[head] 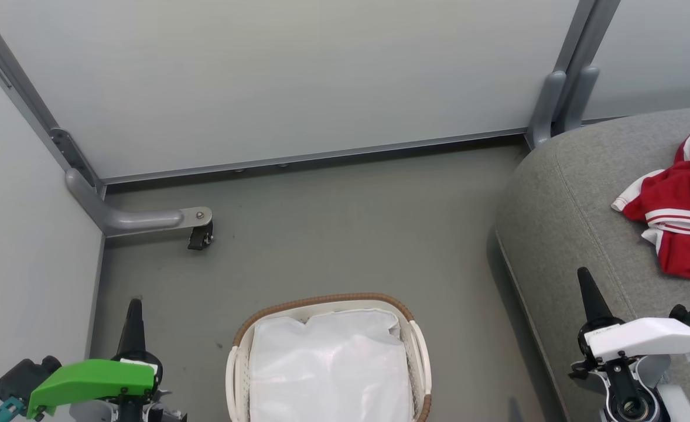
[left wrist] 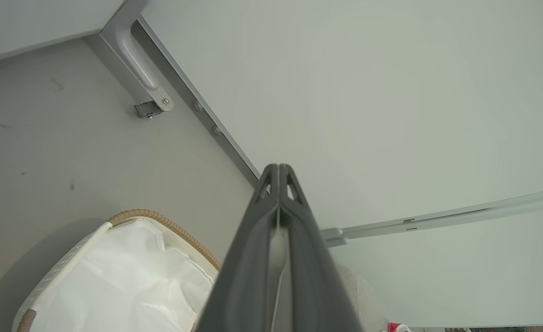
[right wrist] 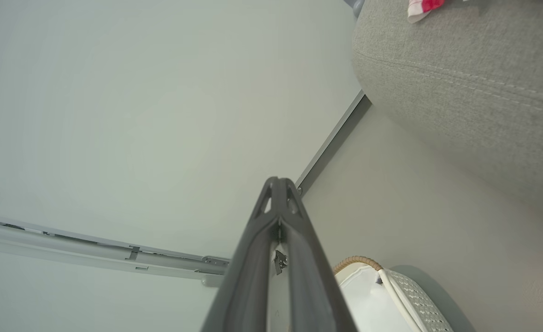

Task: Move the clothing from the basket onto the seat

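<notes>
The red clothing (head: pixel 682 208) with white trim lies crumpled on the grey seat (head: pixel 567 199) at the right; a red corner of the clothing (right wrist: pixel 426 5) peeks in at the top of the right wrist view. The white basket (head: pixel 418 346) with a brown rim stands on the floor at the bottom centre, and only its white liner cloth (head: pixel 330 366) shows inside. My left gripper (head: pixel 135 305) is shut and empty, left of the basket. My right gripper (head: pixel 584 275) is shut and empty over the seat's front edge. Both wrist views show the fingers pressed together, at the left gripper (left wrist: pixel 278 168) and the right gripper (right wrist: pixel 278 180).
Pale partition panels (head: pixel 298 76) wall in the grey floor (head: pixel 345 234) behind and to the left. A grey foot with a black caster (head: pixel 200 237) juts out at the left. A grey post (head: pixel 562 99) stands at the seat's back corner.
</notes>
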### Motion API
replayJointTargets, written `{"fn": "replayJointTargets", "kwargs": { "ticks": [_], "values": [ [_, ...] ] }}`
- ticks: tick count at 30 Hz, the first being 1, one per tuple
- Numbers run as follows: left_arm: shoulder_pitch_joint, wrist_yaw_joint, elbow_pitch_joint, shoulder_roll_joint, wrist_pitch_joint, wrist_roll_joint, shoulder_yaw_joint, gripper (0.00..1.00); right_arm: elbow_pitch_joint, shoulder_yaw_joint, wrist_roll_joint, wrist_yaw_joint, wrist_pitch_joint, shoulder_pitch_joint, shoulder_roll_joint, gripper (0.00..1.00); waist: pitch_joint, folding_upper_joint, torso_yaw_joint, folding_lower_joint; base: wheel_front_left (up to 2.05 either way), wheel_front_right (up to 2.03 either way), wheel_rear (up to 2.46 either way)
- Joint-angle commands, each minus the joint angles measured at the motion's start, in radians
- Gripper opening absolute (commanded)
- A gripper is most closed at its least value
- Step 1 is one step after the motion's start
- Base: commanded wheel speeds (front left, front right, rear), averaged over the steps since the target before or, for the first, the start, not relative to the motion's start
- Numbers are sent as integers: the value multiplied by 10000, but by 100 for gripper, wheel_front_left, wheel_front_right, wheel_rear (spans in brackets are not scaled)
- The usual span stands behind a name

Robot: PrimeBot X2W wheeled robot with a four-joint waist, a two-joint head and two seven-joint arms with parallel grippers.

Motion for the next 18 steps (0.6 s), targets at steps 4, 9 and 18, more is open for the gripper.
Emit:
{"fn": "replayJointTargets", "kwargs": {
  "ticks": [4, 9, 18],
  "values": [
    [-270, -82, -144, 61, 129, -559, 98, 0, -194, -60, 613, -7, 162, 51, -73, 0, -26, 0, -20, 0, 0, 0, 0],
    [-298, -98, -201, 63, 258, -982, 133, 0, -259, -78, 1101, -7, 289, 84, -76, 0, -55, 0, -42, 0, 0, 0, 0],
    [-317, -134, -291, 69, 465, -1755, 196, 0, -381, -107, 1968, -7, 494, 133, -81, 0, -107, 0, -81, 0, 0, 0, 0]
  ]
}}
